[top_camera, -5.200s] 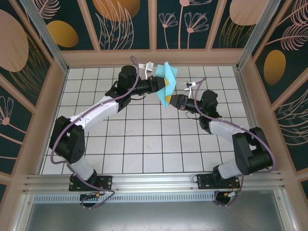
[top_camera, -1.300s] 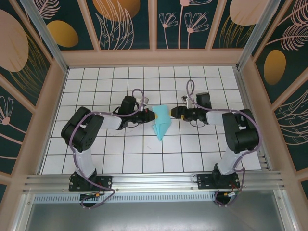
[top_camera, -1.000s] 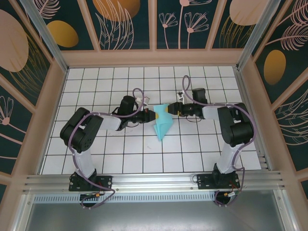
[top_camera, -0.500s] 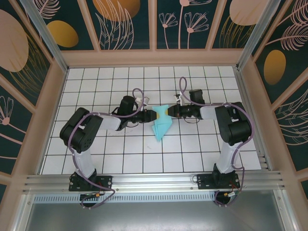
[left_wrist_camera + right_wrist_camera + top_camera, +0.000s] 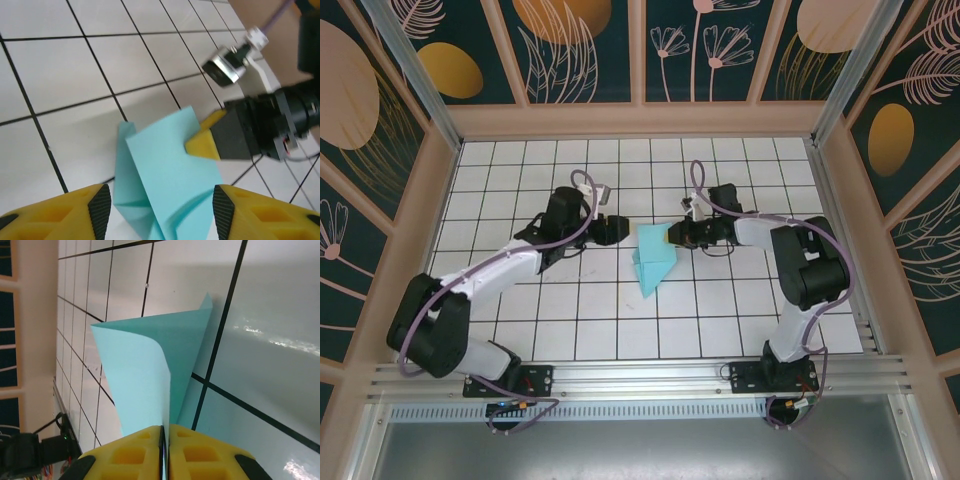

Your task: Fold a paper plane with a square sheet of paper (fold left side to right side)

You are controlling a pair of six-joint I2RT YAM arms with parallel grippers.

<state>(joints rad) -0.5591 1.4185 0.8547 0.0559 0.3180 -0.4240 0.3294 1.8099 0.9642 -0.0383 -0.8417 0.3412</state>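
Note:
The square sheet of paper [image 5: 653, 260] is folded into a narrow turquoise pointed shape and lies near the middle of the tiled table, its tip toward the near edge. My right gripper [image 5: 670, 236] is shut on its upper right edge. The right wrist view has the paper [image 5: 145, 365] pinched upright between the yellow fingers [image 5: 200, 450]. My left gripper [image 5: 620, 231] stands open just left of the sheet, not touching it. In the left wrist view the paper [image 5: 165, 170] sits ahead of the open gripper [image 5: 161, 212], with the right gripper's finger [image 5: 204, 143] on its far corner.
The white grid table [image 5: 520, 320] is boxed in by wooden walls [image 5: 640, 118] with patterned panels. A metal rail [image 5: 640, 378] runs along the near edge by the arm bases. Bare tiles lie in front of and behind the paper.
The left gripper has opened, let go of the paper and drawn back to the left. The right gripper has moved onto the paper's right edge and shut on it.

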